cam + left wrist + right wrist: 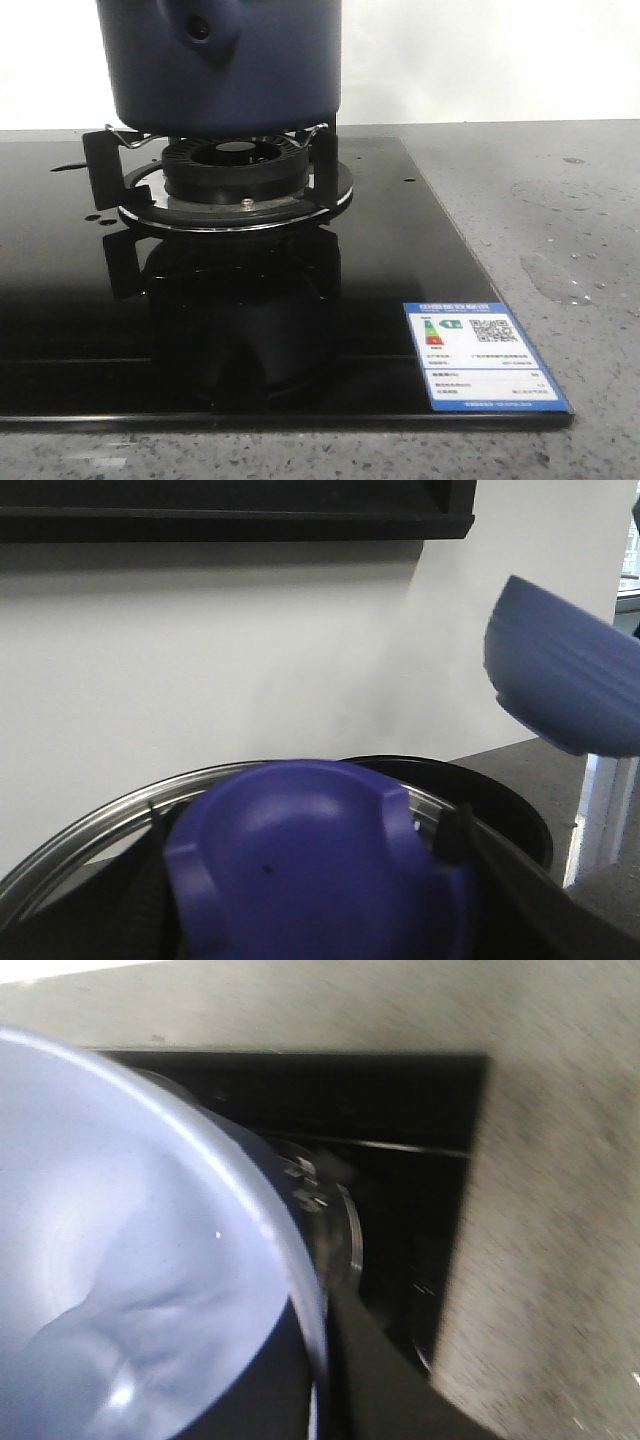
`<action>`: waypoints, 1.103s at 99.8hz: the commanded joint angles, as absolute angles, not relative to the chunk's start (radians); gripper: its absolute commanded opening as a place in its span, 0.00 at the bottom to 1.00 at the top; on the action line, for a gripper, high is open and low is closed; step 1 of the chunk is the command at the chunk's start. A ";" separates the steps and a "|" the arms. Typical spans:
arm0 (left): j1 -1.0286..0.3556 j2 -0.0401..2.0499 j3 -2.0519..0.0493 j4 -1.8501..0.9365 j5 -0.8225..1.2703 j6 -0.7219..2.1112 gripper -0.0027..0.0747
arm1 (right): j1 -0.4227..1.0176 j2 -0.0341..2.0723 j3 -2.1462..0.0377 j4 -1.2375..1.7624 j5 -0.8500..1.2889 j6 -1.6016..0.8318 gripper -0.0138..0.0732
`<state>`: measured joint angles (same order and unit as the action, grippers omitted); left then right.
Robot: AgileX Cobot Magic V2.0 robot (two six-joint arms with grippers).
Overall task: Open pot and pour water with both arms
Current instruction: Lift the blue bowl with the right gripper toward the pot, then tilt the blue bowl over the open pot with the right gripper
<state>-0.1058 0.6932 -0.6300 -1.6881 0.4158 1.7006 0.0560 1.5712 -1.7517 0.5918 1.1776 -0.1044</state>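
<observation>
Right, the large dark navy-blue round pot (222,62) sits on the wire supports of the black ring burner (236,172), on the glossy black glass cooktop (300,290), its handle stub with the small hole facing the front camera. The left claw pinches a blue moulded lid knob (320,870) over a steel rim (80,840). A lighter-blue ribbed bowl (565,670) hangs tilted in the air; the right claw's grip, cannot tell. Wet patches (550,275) dot the grey speckled desk (540,200) right of the burner.
</observation>
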 commanded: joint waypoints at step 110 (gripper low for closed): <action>-0.113 0.685 -0.664 -1.745 0.394 1.693 0.36 | 0.509 1.816 -2.195 -0.361 0.873 0.024 0.11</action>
<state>-0.1058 0.6912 -0.6300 -1.6949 0.3813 1.7006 0.4879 1.8565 -2.1561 -0.2429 0.9688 0.0073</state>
